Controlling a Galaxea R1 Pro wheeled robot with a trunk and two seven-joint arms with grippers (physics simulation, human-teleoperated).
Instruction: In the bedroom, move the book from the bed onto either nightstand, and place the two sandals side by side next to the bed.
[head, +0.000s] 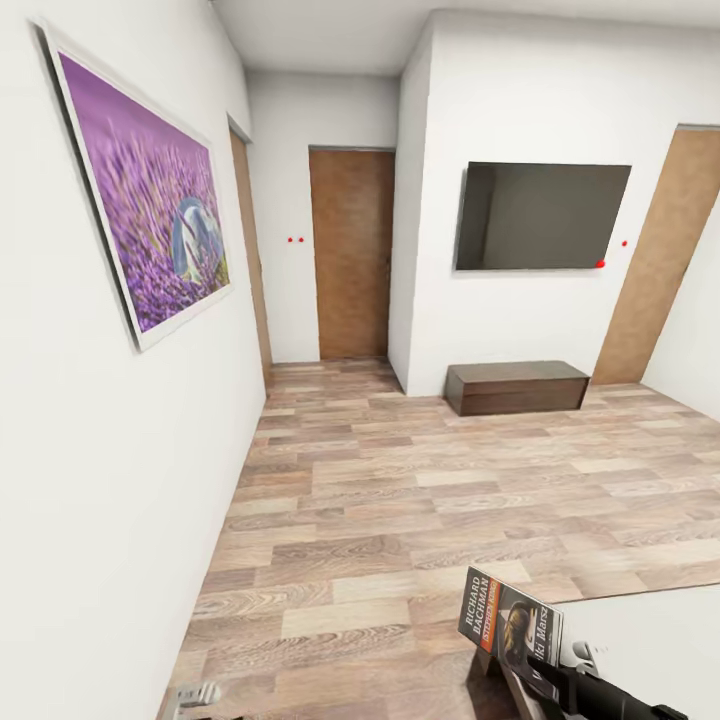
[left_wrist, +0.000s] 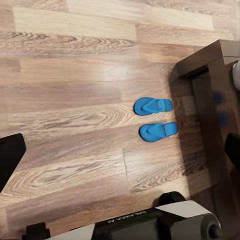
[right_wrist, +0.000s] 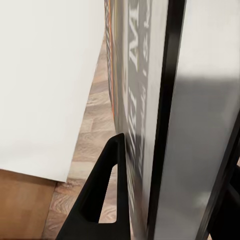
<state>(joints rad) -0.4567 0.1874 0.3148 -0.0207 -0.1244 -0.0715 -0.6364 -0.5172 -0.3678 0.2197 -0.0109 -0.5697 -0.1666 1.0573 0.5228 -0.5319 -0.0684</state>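
Book transport is the step in hand: the right gripper (head: 560, 672) is clamped on the thin dark paperback book (head: 510, 622), raised beside the light grey mattress (head: 650, 625). Next comes finding a nightstand. Bright blue flat sandals (left_wrist: 154, 118) lie paired by the dark wooden frame (left_wrist: 205, 65); the left gripper's (head: 195, 694) opening I cannot tell.

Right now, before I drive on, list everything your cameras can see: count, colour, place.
book: one, dark cover with orange band, held up in the right jaws at lower right of the head view
sandals: two, bright blue, side by side on the floor next to the dark wood bed frame
mattress: one, light grey, corner at lower right
low cabinet: one, dark brown, on the floor under the TV
TV: one, black, on the white wall ahead
picture: one, purple field, white frame, left wall
doors: brown wood, one straight ahead, more at the sides
floor: light wood planks
right gripper: black, shut on the book
left gripper: dark fingers apart, above the floor
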